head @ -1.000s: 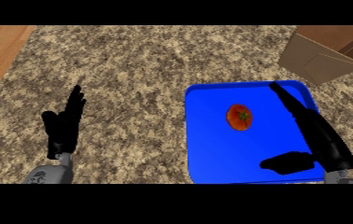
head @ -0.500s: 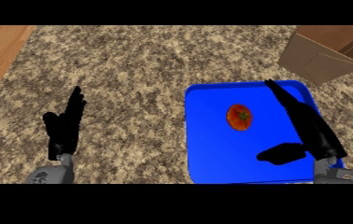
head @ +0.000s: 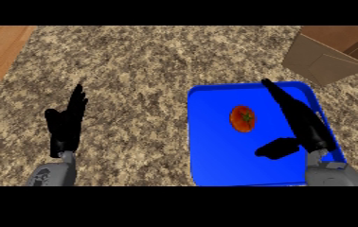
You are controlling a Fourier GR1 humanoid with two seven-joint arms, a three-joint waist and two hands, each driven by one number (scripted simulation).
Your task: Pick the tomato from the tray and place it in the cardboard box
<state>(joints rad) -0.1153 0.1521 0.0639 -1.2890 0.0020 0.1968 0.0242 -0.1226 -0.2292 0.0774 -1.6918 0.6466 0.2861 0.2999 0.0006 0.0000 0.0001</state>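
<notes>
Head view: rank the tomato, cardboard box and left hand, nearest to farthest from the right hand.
From the right hand:
1. tomato, just to its left on the blue tray.
2. cardboard box, ahead at the counter's far right.
3. left hand, resting open across the counter.

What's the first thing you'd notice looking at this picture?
The bright blue tray at the lower right stands out on the speckled counter, with a red tomato lying in it. The right hand hovers open just beside the tomato, and a cardboard box sits at the upper right.

Red tomato (head: 243,118) on blue tray (head: 210,160)
</notes>
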